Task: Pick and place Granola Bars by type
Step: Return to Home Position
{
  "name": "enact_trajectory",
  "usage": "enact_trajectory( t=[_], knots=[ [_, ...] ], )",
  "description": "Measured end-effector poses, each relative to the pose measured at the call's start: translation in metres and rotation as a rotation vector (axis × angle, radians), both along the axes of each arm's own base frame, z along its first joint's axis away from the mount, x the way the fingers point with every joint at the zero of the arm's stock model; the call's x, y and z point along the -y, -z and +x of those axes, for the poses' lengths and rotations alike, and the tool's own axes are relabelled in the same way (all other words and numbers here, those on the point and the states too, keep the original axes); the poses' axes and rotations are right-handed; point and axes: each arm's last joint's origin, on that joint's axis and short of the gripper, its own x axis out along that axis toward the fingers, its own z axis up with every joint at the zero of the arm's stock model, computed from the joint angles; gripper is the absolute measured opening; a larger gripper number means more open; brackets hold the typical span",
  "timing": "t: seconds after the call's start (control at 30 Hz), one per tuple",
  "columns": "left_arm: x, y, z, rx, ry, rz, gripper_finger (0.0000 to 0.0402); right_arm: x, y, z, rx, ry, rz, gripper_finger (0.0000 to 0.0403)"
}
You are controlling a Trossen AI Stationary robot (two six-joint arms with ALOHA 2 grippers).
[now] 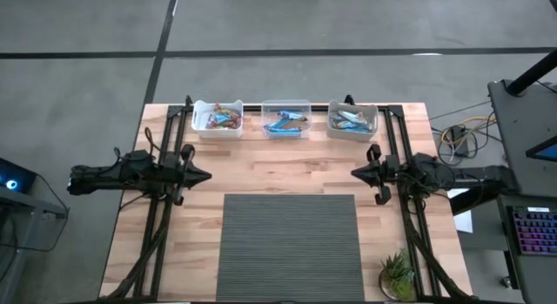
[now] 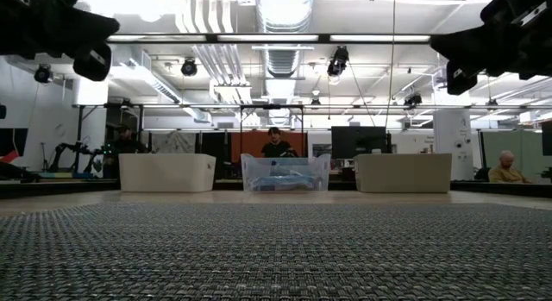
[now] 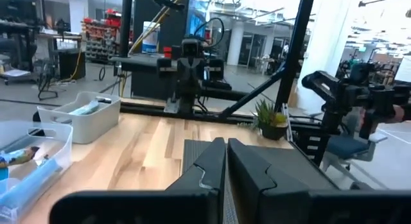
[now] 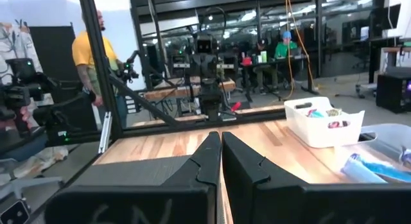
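Pale wooden tabletop is carrying three bins along its far edge, and the Granola Bars are lying inside them: mostly multicoloured ones in the white bin, blue ones in the other two. Left arm and right arm are hovering at opposite sides, their jaws pressing shut on nothing and pointing inward. With the bins sitting beyond and between them, neither arm is likely needing another reach.

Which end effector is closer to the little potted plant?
Right. The right end effector hangs over the table on the same side as the plant; the left end effector, opposite.
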Motion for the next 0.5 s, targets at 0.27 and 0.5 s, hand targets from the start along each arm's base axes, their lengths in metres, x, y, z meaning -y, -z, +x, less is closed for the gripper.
enact_trajectory(
  t=[0.27, 0.5],
  knots=[
    [0.0, 0.006, -0.002, -0.025, 0.008, 0.028, 0.0002, 0.0, -0.002, -0.013, 0.05, 0.007, -0.044, 0.0008],
    [0.0, 0.02, 0.002, -0.064, 0.012, 0.027, 0.0002, 0.0, -0.002, -0.012, 0.044, 0.007, -0.049, 0.0008]
  ],
)
